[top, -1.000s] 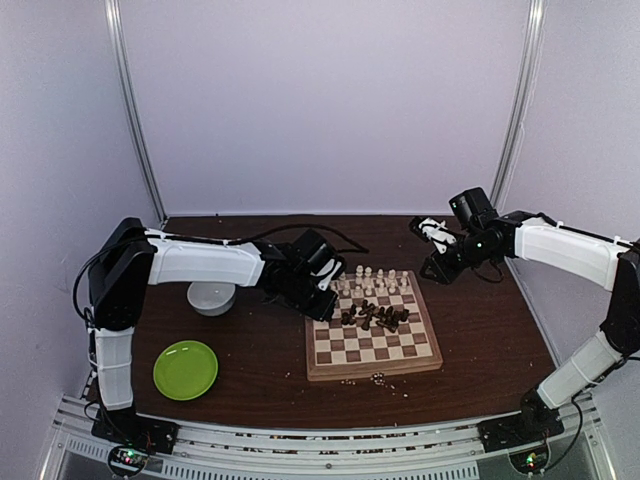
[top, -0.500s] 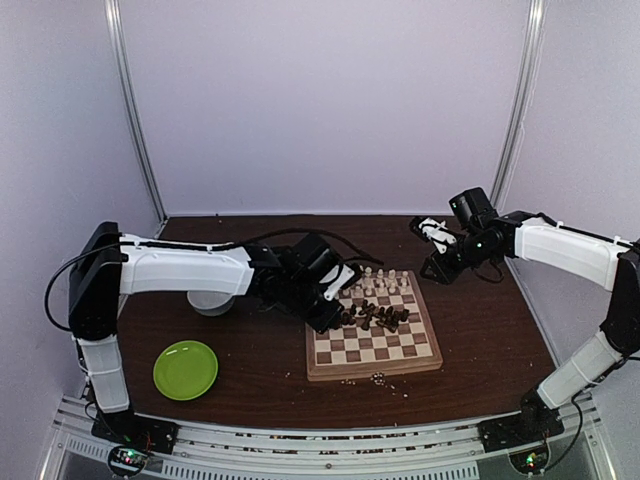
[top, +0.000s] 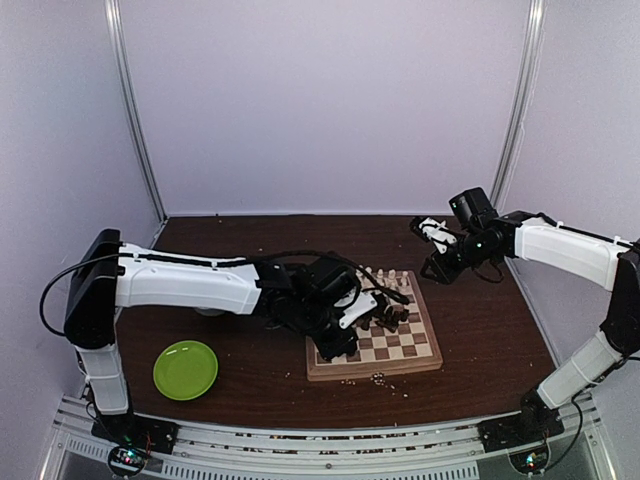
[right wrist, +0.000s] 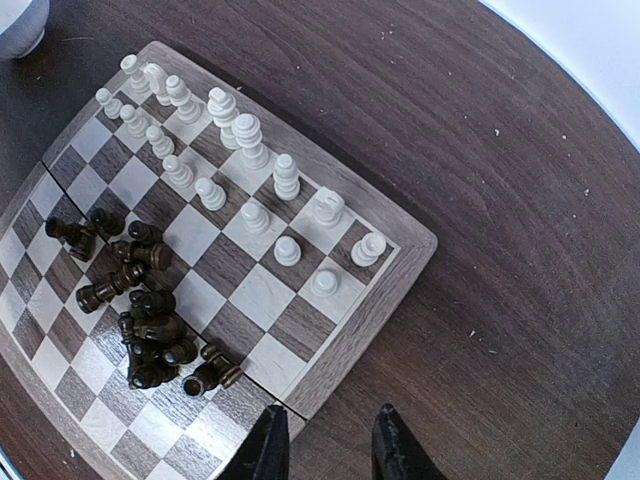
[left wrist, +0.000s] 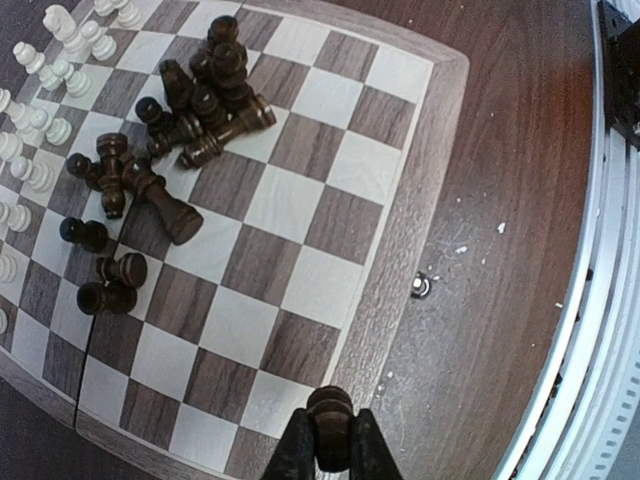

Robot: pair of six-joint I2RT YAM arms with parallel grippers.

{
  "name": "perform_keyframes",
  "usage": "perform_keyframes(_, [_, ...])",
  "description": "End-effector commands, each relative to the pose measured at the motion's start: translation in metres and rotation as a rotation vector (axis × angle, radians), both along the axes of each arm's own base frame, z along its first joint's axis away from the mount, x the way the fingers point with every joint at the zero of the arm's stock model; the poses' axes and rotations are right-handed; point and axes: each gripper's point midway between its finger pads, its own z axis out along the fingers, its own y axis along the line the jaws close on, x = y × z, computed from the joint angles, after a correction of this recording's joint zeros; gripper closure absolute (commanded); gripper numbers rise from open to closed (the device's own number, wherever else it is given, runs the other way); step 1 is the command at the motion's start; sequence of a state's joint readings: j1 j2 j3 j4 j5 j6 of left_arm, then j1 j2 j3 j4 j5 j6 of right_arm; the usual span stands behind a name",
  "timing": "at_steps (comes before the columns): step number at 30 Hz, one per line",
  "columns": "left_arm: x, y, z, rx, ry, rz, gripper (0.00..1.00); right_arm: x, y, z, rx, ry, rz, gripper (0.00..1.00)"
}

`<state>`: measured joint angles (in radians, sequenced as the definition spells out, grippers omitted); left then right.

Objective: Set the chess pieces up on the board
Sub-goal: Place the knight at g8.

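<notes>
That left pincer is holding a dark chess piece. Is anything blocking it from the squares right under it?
Nothing visible does. The left pincer grips a dark piece over bare squares at the edge of the board; the heap of fallen dark pieces lies farther in, apart from that spot.

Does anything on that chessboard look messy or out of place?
Yes. The dark pieces lie toppled in loose heaps in the middle of the board instead of standing in rows, while the cream pieces stand lined up along one side. Pale crumbs also litter the table nearby.
</notes>
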<state>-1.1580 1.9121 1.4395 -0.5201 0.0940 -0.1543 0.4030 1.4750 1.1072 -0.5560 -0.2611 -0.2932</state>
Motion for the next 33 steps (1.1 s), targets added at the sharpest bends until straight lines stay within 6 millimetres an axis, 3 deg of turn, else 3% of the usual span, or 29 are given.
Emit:
perform_keyframes(1, [0.002,0.000,-0.004,0.031,-0.002,-0.025,1.00,0.000,-0.003,0.008,-0.003,-0.034,0.001,0.70])
perform_keyframes(33, [0.022,0.015,-0.035,0.098,-0.003,0.121,1.00,-0.003,0.000,0.001,0.002,-0.008,0.027,0.69])
